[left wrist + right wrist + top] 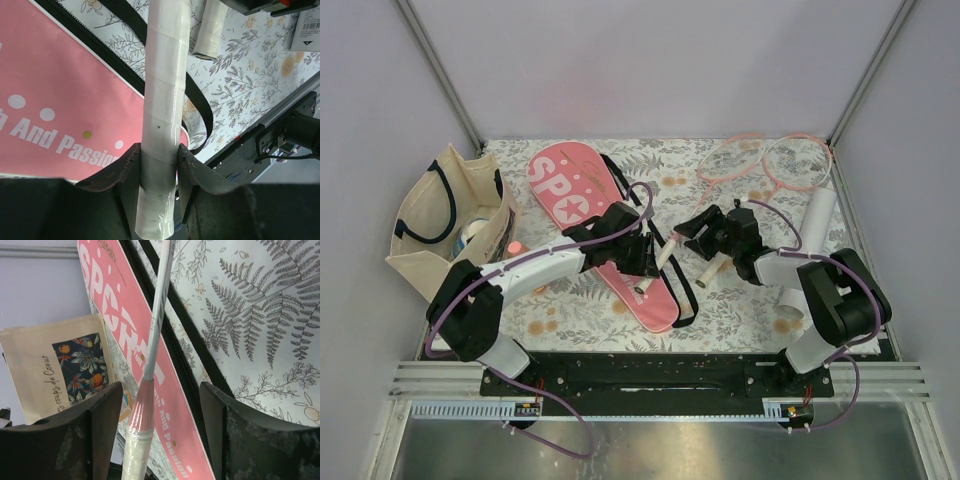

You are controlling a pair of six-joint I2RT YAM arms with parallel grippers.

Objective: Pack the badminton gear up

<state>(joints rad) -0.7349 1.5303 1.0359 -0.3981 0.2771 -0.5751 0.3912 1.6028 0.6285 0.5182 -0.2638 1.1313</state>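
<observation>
My left gripper (pixel 159 155) is clamped on the white racket handle (pixel 162 90), just beside the pink cover (pixel 582 190), which runs from 11 o'clock toward 6. My right gripper (pixel 160 400) has its jaws wide apart, with the racket shaft (pixel 159 305) between them, untouched. Racket heads (pixel 798 162) at 1 o'clock, white tube (pixel 818 212) at 3, tote bag (pixel 430 220) at 9.
</observation>
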